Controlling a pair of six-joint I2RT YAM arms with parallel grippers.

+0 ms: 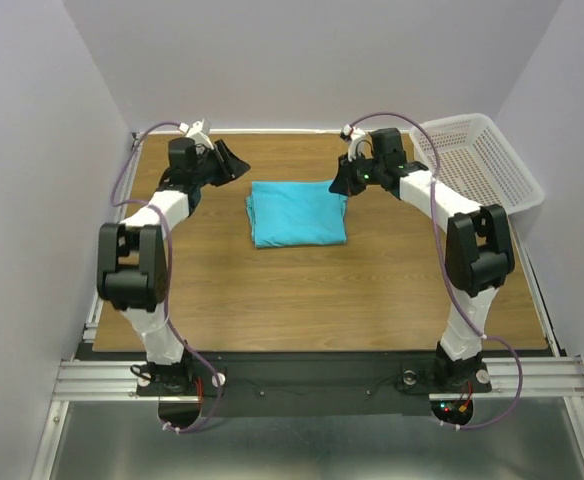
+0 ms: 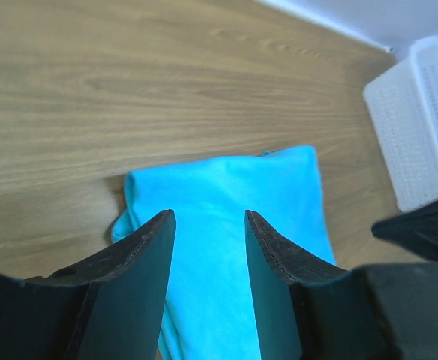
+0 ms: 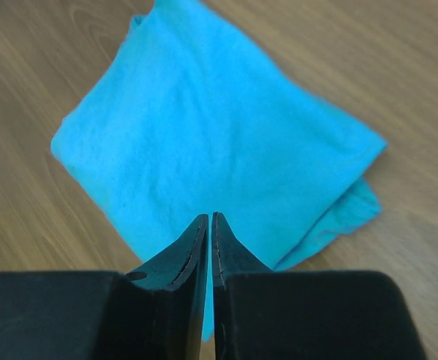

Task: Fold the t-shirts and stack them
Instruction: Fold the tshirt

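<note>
One turquoise t-shirt (image 1: 297,213) lies folded into a neat rectangle at the middle of the wooden table, with a lower layer peeking out at one edge (image 3: 354,210). My left gripper (image 1: 234,160) hovers off the shirt's far left corner. In the left wrist view its jaws (image 2: 210,217) stand open, and the t-shirt (image 2: 226,195) shows in the gap below them. My right gripper (image 1: 340,185) hangs at the shirt's far right corner. Its jaws (image 3: 209,217) are shut to a thin slit above the t-shirt (image 3: 204,127), with no cloth between them.
A white perforated basket (image 1: 482,160) stands tilted at the back right corner of the table, also seen in the left wrist view as the basket (image 2: 421,127). Bare wooden tabletop (image 1: 302,290) surrounds the shirt. Grey walls close in the table.
</note>
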